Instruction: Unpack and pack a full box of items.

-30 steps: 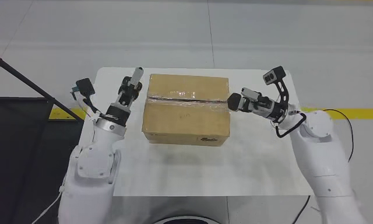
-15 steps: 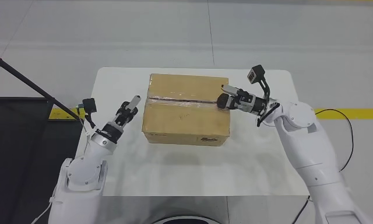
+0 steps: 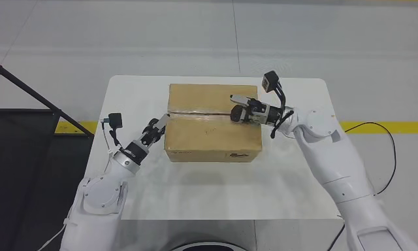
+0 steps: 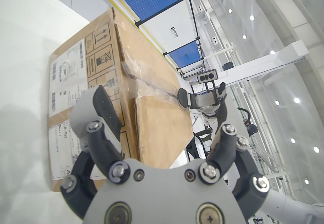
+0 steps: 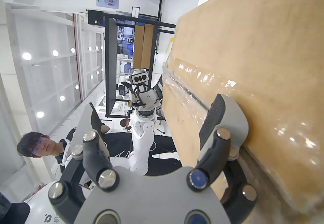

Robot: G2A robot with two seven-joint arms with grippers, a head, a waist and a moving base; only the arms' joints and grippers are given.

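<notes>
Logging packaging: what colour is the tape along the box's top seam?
The tape is clear and glossy on the brown box; best in the right wrist view.

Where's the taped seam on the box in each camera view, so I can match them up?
Top view: the seam crosses the box top, with the right tool over it.
Left wrist view: the seam runs from the labelled end toward the far right tool.
Right wrist view: the seam lies beside that tool's finger.
Shared landmark: the right tool.
</notes>
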